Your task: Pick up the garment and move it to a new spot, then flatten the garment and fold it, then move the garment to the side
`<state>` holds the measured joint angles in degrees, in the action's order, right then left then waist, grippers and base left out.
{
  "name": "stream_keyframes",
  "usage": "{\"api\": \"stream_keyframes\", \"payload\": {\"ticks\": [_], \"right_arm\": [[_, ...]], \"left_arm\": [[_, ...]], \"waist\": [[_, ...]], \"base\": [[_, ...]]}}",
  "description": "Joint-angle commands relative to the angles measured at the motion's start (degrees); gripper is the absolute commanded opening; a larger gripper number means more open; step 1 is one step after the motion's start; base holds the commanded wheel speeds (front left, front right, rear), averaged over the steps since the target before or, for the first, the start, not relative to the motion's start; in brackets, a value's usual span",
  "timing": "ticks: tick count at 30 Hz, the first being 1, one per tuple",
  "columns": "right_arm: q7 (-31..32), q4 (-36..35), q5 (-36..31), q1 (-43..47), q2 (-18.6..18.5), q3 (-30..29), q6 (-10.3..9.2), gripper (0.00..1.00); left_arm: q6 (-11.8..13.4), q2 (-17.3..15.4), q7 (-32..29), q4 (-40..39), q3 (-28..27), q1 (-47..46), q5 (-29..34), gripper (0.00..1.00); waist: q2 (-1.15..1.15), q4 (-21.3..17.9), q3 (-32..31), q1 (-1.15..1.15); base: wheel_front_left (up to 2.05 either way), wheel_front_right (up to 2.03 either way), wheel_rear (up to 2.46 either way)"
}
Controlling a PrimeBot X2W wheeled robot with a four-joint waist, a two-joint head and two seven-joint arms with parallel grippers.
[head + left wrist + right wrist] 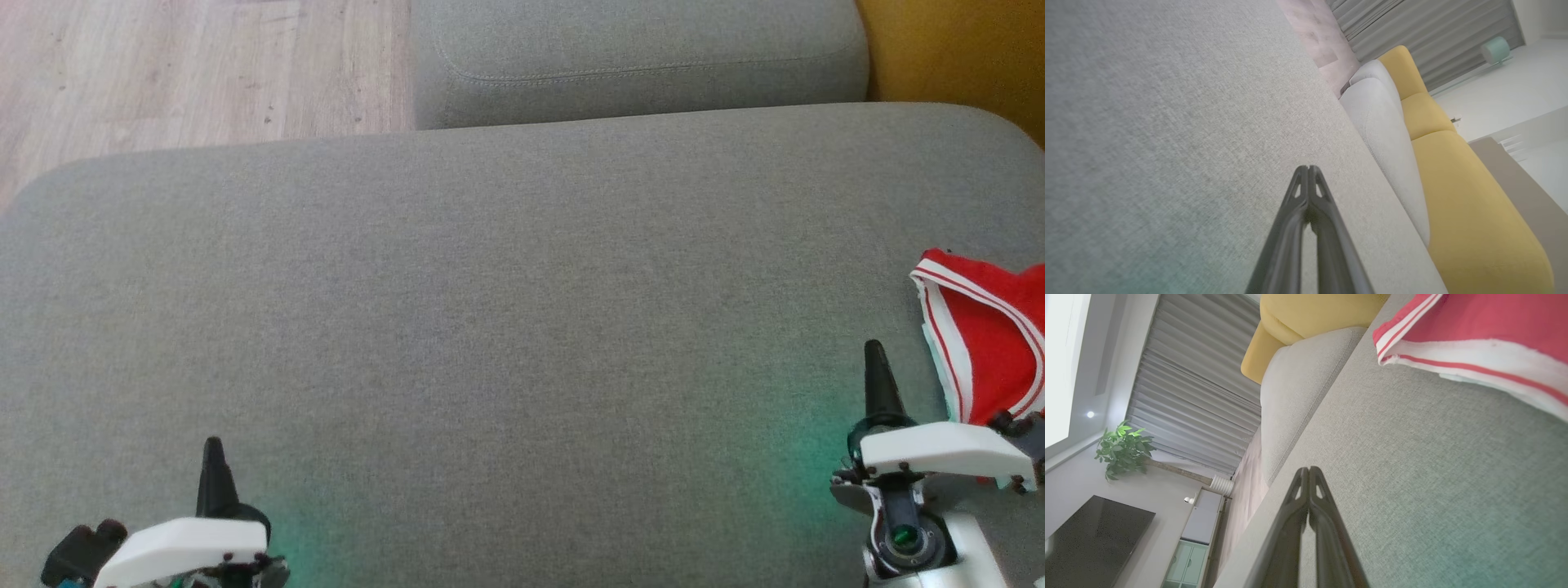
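Observation:
The garment [992,347] is red with white-and-red striped trim. It lies folded at the right edge of the grey couch seat [506,327], partly cut off by the frame, and appears again as the garment [1478,330] at the top right of the right wrist view. My right gripper [875,353] is shut and empty, just left of the garment and apart from it; its tips [1308,470] meet over bare fabric. Low at the left, my left gripper [214,445] is shut with nothing in it, tips [1307,168] pressed together above the cushion.
A second grey cushion [637,57] sits behind the seat. Wooden floor [196,73] lies beyond the far left edge. A yellow sofa [1470,196] adjoins the grey one on the right. Curtains, a plant [1122,451] and a dark screen [1090,539] stand across the room.

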<state>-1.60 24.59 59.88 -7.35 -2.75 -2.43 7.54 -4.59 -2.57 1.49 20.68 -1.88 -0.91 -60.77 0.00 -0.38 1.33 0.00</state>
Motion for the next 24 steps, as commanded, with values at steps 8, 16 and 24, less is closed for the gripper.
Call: {"api": "stream_keyframes", "payload": {"ticks": [8, 16, 24], "right_arm": [[1.7, -3.8, 6.5, -0.9, -0.2, -0.4, -0.04, 0.00], [3.0, -5.2, 11.9, -0.5, -0.2, -1.2, -0.04, 0.00], [4.3, -6.6, 17.2, 0.0, -0.2, -1.9, -0.04, 0.00]], "left_arm": [[-0.8, -0.2, -1.6, -2.9, -2.1, -3.1, -6.2, 0.00], [-1.2, -0.3, -2.9, -3.7, -2.6, -3.5, -11.4, 0.00], [-1.6, -0.3, -4.3, -4.5, -3.1, -4.0, -16.7, 0.00]], "waist": [[0.00, 0.1, -0.2, 0.00], [0.00, 0.1, -0.4, 0.00], [0.00, 0.2, -0.6, 0.00]], "base": [[0.00, 0.00, 0.00], [0.00, 0.00, 0.00], [0.00, 0.00, 0.00]]}}
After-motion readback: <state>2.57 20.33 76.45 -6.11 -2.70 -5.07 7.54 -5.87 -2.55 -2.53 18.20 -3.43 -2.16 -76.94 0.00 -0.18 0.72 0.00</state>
